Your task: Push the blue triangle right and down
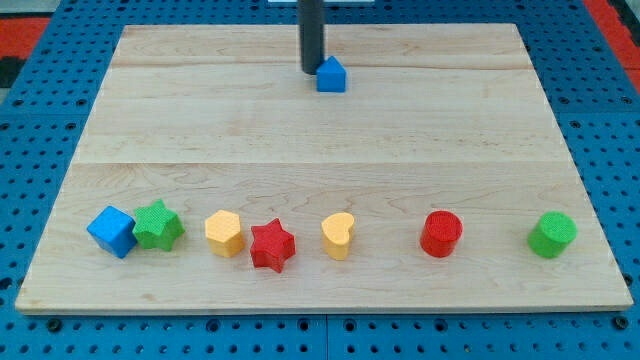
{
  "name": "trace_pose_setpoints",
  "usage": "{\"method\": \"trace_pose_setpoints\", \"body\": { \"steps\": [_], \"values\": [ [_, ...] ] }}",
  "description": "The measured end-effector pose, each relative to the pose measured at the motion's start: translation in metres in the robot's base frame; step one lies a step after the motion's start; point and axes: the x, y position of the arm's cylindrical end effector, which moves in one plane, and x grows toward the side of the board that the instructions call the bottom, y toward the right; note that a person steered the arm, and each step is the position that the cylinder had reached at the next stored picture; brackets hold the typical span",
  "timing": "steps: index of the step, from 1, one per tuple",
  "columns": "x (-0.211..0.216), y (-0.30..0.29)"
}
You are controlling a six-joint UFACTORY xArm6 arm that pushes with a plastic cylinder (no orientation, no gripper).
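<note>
The blue triangle point(332, 75) sits near the view's top, about midway between the board's left and right sides. My dark rod comes down from the top edge, and my tip point(312, 71) rests on the board right at the triangle's left side, touching or almost touching it. The other blocks lie far below in a row.
A row of blocks runs along the view's bottom: blue cube point(112, 231), green star point(158, 225), yellow hexagon point(225, 233), red star point(272, 245), yellow heart point(339, 235), red cylinder point(441, 233), green cylinder point(553, 234). The wooden board point(320, 140) lies on a blue pegboard.
</note>
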Motion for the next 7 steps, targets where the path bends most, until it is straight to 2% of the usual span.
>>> {"method": "trace_pose_setpoints", "body": {
  "steps": [1, 2, 5, 7],
  "values": [
    [0.0, 0.04],
    [0.013, 0.053],
    [0.074, 0.052],
    [0.13, 0.06]
  ]
}}
